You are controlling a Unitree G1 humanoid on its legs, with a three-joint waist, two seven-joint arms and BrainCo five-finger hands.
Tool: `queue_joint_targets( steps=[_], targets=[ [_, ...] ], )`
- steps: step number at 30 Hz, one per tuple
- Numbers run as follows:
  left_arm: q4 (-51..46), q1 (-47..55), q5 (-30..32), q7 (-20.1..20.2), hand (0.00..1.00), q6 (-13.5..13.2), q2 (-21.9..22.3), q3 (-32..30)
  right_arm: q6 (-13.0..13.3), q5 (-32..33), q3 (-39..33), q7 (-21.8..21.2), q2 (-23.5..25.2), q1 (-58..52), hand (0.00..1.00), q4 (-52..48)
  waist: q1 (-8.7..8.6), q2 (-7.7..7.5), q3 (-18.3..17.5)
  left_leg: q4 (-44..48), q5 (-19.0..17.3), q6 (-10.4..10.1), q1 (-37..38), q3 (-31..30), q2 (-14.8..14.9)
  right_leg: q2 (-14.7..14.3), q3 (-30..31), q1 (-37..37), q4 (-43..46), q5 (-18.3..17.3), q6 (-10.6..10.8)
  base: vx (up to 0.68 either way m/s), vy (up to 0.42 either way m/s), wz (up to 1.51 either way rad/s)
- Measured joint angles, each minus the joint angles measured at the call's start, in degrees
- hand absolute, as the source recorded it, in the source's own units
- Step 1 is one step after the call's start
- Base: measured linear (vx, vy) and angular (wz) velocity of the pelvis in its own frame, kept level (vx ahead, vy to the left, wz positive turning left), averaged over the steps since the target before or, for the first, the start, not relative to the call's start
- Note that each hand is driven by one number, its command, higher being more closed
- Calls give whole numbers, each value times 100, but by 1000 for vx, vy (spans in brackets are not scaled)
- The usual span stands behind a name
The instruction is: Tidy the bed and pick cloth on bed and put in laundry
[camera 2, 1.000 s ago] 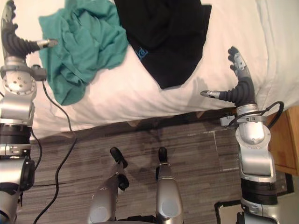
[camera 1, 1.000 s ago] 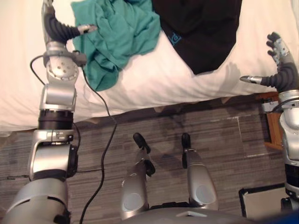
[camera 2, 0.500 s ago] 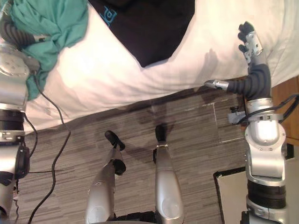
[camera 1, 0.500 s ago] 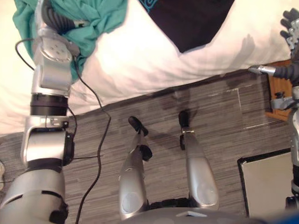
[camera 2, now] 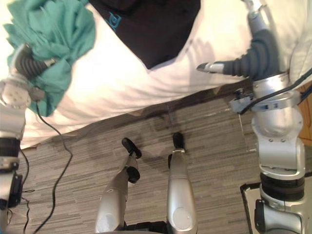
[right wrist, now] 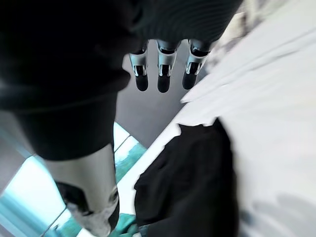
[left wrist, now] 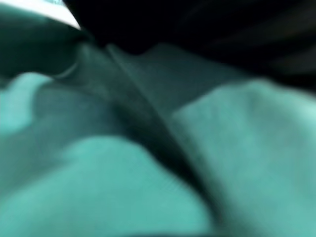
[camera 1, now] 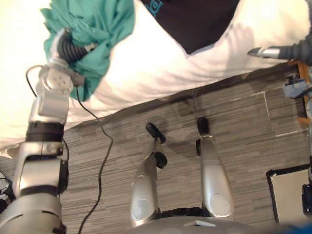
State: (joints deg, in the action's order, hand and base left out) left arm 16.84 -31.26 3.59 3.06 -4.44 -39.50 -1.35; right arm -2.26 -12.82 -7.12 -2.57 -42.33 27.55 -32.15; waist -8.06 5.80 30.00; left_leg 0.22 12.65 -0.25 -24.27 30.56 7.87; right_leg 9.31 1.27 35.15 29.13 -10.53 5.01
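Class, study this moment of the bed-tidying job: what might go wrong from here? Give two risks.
1. The left hand is buried in the teal cloth, and a loose fold hangs past the wrist; lifted, it might slip or trail.
2. The black garment lies close beside it on the bed and could be dragged along, since the open right hand holds nothing down.

- Strong light burns out the white bedding [camera 1: 14,73] at the upper left of the left eye view, and its folds are lost in glare.
- The floor [camera 1: 253,146] is evenly lit, darker just under the bedding's edge.
- The left wrist view is dim: the teal cloth [left wrist: 98,187] is shaded, near black at the top.
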Motion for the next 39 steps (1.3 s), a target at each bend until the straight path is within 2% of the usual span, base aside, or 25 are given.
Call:
queue_joint_targets(
  steps=[1,2,3,5,6,8,9,11,14,15,18,20,23,26,28,31,32,33,35,39],
  targets=[
    [-259,324,-334,219,100,-218,135,-4,-123,-185,104,2,-44,0,0,-67,50,15,-9,0,-9,13,4,-66,-11,30,-70,-53,-8,-20,11,66,-34,38],
    [-612,713,-689,555,100,-420,360,-4,-284,-429,218,1,-155,4,0,-70,172,18,-12,1,-15,22,11,-142,-39,72,-136,-106,-6,-47,21,68,-29,34],
    [-806,948,-853,754,100,-500,476,-2,-393,-559,279,1,-180,22,0,-57,231,21,-13,1,-19,27,11,-181,-53,93,-174,-134,-2,-61,25,70,-30,36],
    [-1371,1927,-1440,1679,100,-492,812,340,-809,-906,473,19,-170,149,0,5,425,20,-13,-7,-30,41,-20,-339,-100,164,-352,-227,-14,-105,27,78,-28,39],
    [-1421,2192,-1553,1947,100,-440,880,540,-898,-954,492,38,-171,211,0,60,454,20,-13,-6,-30,41,-50,-388,-107,183,-399,-232,-26,-107,28,108,-28,42],
    [-1409,3160,-1794,2771,100,176,1171,1216,-1267,-1237,470,83,-182,470,0,437,598,14,-10,-8,5,60,-216,-588,-126,221,-606,-225,-49,-112,24,109,-26,44],
    [-1421,3370,-1837,2953,100,348,1264,1332,-1373,-1333,452,93,-192,526,0,598,638,14,-10,-8,23,66,-264,-648,-133,248,-693,-224,-51,-113,22,100,-30,44],
    [-1550,3893,-1929,3332,100,720,1468,1411,-1706,-1350,374,99,-393,692,0,1199,920,10,-7,-9,71,56,-313,-826,-139,273,-866,-287,-51,-120,10,83,-42,39],
    [-1760,4071,-2301,3487,100,1004,1507,1231,-1940,-1573,289,26,-485,1028,0,1755,1044,6,-9,-22,131,35,-319,-1065,-131,279,-1121,-462,-104,-137,-19,29,-46,35],
    [-1817,4031,-2411,3533,100,1087,1593,1032,-1993,-1681,288,-65,-651,1208,0,1945,1090,1,-11,-51,168,17,-353,-1123,-129,274,-1181,-466,-127,-140,-25,-31,-42,27],
    [-1819,3907,-2494,3549,100,1181,1657,627,-2107,-1727,285,-266,-1044,1564,0,2349,1101,-3,-14,-255,290,-68,-472,-1299,-92,205,-1369,-418,-235,-98,-56,-33,-31,18],
    [-1813,3894,-2494,3569,100,1266,1659,440,-2172,-1699,282,-413,-1266,1615,0,2571,1170,-41,-17,-408,397,-65,-484,-1289,-67,147,-1380,-358,-315,-12,-64,-8,-35,-4],
    [-1800,3890,-2495,3711,100,1289,1658,247,-2298,-1500,255,-496,-1292,1634,0,2968,1187,-45,-17,-420,465,-6,-489,-1276,-65,138,-1384,-363,-355,15,-58,33,-30,-2],
    [-1775,3872,-2514,3784,100,1301,1659,134,-2494,-1035,160,-621,-1291,1627,0,3339,1199,-45,-18,-405,476,-15,-596,-1275,-1,71,-1404,-322,-456,85,-75,35,-37,-6],
    [-1743,3787,-2553,3788,100,1304,1660,120,-2512,-865,-34,-696,-1289,1618,0,3567,1217,-44,-18,-406,517,-13,-709,-1291,11,67,-1424,-198,-442,89,-80,37,-47,1],
    [-1637,3645,-2553,3792,100,1271,1670,83,-2400,-699,-205,-786,-1270,1519,0,3648,1224,-43,-19,-406,570,-38,-884,-1318,25,72,-1466,-18,-379,89,-81,38,-43,3],
    [-1538,3584,-2553,3790,100,1242,1680,78,-2384,-649,-323,-810,-1260,1467,100,3651,1245,-43,-19,-406,576,-39,-922,-1316,26,83,-1470,39,-354,85,-88,35,-36,3],
    [-1498,3568,-2553,3790,100,1219,1675,76,-2376,-641,-375,-823,-1243,1440,100,3660,1251,-43,-19,-405,576,-40,-939,-1313,25,91,-1472,65,-317,71,-105,29,-33,2],
    [-1286,3501,-2552,3789,100,1012,1675,70,-2355,-463,-539,-805,-1214,1429,100,3697,1298,-62,-43,-392,502,-131,-1073,-1298,22,121,-1470,262,-181,12,-139,0,0,0],
    [-846,3402,-2546,3785,100,734,1707,65,-2257,-220,-856,-756,-1166,1514,100,3834,1370,-73,-49,-383,503,-132,-1145,-1210,47,130,-1454,408,-49,-13,-177,0,0,0]
  ],
)
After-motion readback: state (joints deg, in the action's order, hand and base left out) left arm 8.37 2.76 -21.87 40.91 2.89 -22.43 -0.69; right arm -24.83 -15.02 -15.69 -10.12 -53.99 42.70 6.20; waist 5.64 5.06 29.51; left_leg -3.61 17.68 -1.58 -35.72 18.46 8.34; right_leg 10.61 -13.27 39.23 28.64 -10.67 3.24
